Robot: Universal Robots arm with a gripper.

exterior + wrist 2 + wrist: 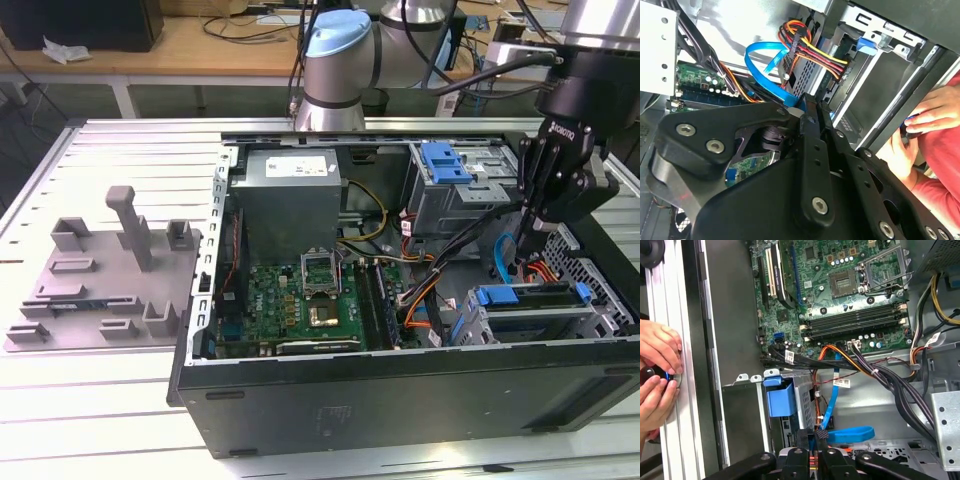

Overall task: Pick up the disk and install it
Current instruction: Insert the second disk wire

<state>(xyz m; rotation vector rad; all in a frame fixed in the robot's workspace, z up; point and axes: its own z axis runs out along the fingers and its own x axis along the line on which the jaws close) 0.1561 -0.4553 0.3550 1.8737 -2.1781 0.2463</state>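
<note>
One open computer case (300,400) lies on its side on the slatted metal table (120,140) and takes up the half of the table toward the exterior view's right. One grey plastic plate (105,290) with upright pegs lies beside it, near the table's edge at the exterior view's left, just apart from the case wall.

Inside the case there are two metal drive cages. The one (460,195) by the far wall carries a blue plastic bracket (445,162) on top. The other (530,320) sits at the near corner toward the exterior view's right. The disk (545,296) lies flat in this near cage, with blue rail showing at both of its ends.

The one tool (528,245) hangs inside the case just above and behind the near cage, apart from the disk. Its two fingers (821,436) are drawn narrow, tips together, with nothing seen between them. In the second wrist view the tool (812,107) points at one flat blue cable (765,62) and a bundle of red, yellow and orange wires (815,50).

Two hands of a person (657,370) rest at the table's edge beside the case, closed around one small dark round thing (650,374). A red sleeve (940,165) shows in the second wrist view.
</note>
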